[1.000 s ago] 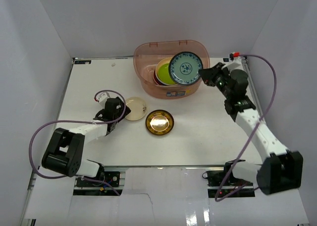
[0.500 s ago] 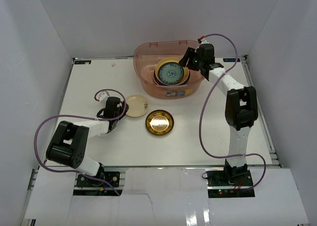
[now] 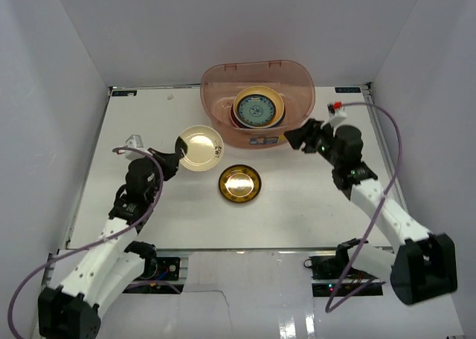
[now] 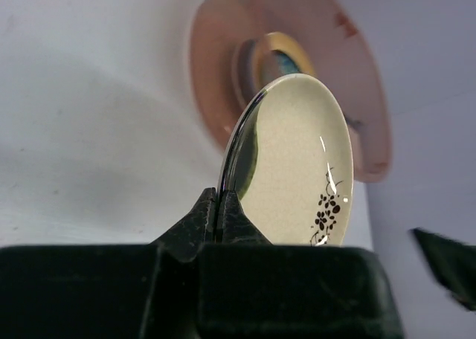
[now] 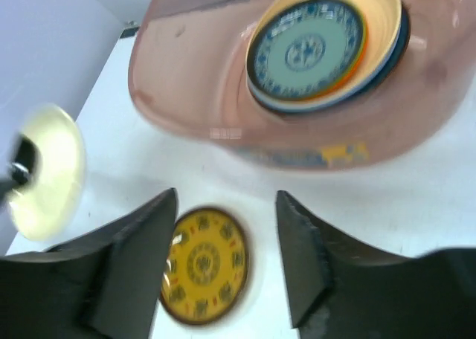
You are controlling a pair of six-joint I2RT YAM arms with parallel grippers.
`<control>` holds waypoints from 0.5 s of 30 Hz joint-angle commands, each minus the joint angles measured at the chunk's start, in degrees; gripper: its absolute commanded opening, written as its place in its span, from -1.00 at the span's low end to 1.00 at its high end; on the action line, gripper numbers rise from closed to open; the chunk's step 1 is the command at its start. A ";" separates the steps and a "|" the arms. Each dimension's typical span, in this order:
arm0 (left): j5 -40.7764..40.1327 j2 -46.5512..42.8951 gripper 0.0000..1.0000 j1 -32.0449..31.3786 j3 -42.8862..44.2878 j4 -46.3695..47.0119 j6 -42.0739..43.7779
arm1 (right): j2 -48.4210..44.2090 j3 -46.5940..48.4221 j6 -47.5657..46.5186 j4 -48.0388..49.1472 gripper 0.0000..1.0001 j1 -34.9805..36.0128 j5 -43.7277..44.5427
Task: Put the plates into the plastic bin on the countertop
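The left gripper [image 3: 177, 153] is clamped on the near-left rim of a cream plate [image 3: 202, 147] and holds it clear of the countertop [image 3: 297, 205]. In the left wrist view the two fingers [image 4: 206, 214] pinch the rim tightly, and the plate [image 4: 297, 168] is face up, somewhat tilted. A small dark flower sprig sits inside it, across from the grip. The plate hangs just near and left of the bin [image 3: 216, 123] and does not touch it.

The right gripper [image 3: 297, 138] sits beside the bin's near right corner and points left. Its jaws are spread wide with nothing between them; in the right wrist view the dark fingers [image 5: 134, 265] frame bare countertop and part of a gold plate [image 5: 201, 265]. That view is slightly blurred.

The gold plate [image 3: 239, 183] lies flat on the countertop, alone, near the bin and to the right of the cream plate.

The bin stands at the far middle of the countertop, with a small label [image 5: 335, 155] on its near wall. Inside it is a stack of plates. On top lies a blue-green patterned plate [image 3: 257, 108], face up, nested in a deeper tan plate [image 3: 257, 92]. Dark and orange rims show beneath, but I cannot tell how many plates are there
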 commanded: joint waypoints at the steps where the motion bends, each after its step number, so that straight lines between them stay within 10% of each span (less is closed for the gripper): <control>1: 4.76 -7.92 -1.00 -0.87 5.33 -4.69 1.23 | -6.69 -13.96 3.27 5.01 0.16 1.11 -0.52; 15: 10.39 49.24 -1.00 -5.62 54.50 3.04 8.51 | 2.49 -29.72 9.60 19.06 0.57 10.08 -2.46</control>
